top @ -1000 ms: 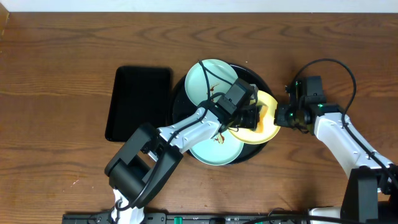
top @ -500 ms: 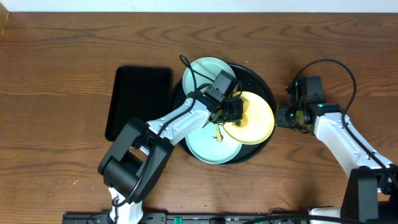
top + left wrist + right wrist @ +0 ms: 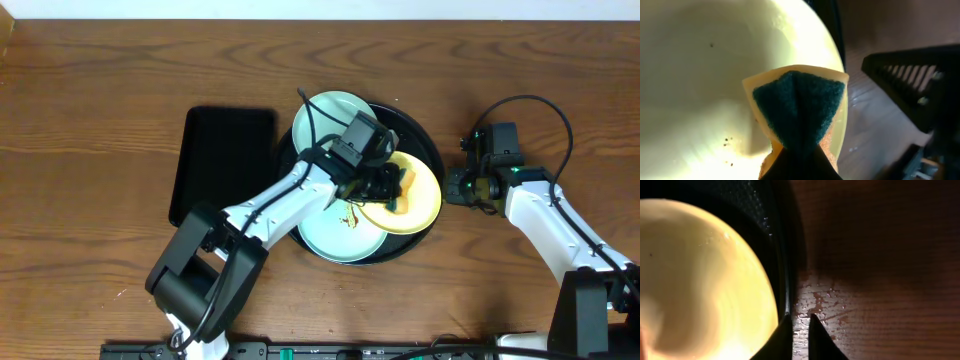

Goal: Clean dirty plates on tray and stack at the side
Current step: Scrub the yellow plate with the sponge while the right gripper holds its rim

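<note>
My left gripper point(image 3: 385, 183) is shut on a yellow sponge with a dark green scrub face point(image 3: 398, 180) and presses it onto the pale yellow plate point(image 3: 418, 208). The left wrist view shows the folded sponge point(image 3: 800, 105) on that plate point(image 3: 700, 75), with small dark specks near it. The yellow plate overlaps two mint-blue plates, one at the back point(image 3: 335, 122) and one at the front point(image 3: 335, 238) with brown smears. All lie in the round black tray point(image 3: 425, 135). My right gripper point(image 3: 452, 187) is slightly open just beside the tray's right rim point(image 3: 781, 255), seen in the right wrist view point(image 3: 799, 317).
A smaller rectangular black tray point(image 3: 222, 165) lies to the left of the round tray. The wood beside the tray rim looks wet point(image 3: 825, 300). Bare table point(image 3: 100, 100) surrounds both trays.
My left gripper has moved the sponge left and then back right across the yellow plate. The plate shifted slightly. The right arm has not moved.
</note>
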### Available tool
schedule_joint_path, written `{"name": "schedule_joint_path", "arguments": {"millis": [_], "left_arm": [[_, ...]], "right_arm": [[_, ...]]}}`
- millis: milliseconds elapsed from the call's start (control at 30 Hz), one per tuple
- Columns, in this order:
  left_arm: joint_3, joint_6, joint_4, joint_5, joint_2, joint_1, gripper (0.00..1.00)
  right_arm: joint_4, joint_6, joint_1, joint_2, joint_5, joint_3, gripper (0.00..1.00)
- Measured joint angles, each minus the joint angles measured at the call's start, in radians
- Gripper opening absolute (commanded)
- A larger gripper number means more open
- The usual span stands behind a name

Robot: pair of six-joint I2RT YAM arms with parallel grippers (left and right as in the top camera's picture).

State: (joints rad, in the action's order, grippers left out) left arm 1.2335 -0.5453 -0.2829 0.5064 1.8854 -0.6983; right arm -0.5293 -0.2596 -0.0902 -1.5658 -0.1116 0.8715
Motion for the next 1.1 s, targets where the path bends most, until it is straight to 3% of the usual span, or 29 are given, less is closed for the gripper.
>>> {"name": "schedule_joint_path", "arguments": {"millis": [267, 567, 767, 833, 933, 1100], "left_arm": [[-0.014, 0.061, -0.006, -0.195, 0.0, -0.096, 0.08], [-0.021, 0.083, -0.013, -0.46, 0.0, -0.087, 0.08], [-0.022, 0.092, 0.064, -0.545, 0.0, -0.07, 0.08], [-0.022, 0.095, 0.071, -0.558, 0.0, -0.068, 0.08], [-0.022, 0.098, 0.072, -0.566, 0.0, -0.069, 0.08], [-0.022, 0.098, 0.015, -0.572, 0.0, -0.068, 0.08]], "right_arm": [[0.0, 0.0, 0.0, 0.0, 0.0, 0.0, 0.13], [-0.002, 0.0, 0.0, 0.0, 0.0, 0.0, 0.13], [-0.005, 0.0, 0.0, 0.0, 0.0, 0.0, 0.14], [-0.008, 0.0, 0.0, 0.0, 0.0, 0.0, 0.18], [-0.009, -0.006, 0.0, 0.0, 0.001, 0.0, 0.34], [0.011, -0.004, 0.0, 0.0, -0.015, 0.0, 0.44]]}}
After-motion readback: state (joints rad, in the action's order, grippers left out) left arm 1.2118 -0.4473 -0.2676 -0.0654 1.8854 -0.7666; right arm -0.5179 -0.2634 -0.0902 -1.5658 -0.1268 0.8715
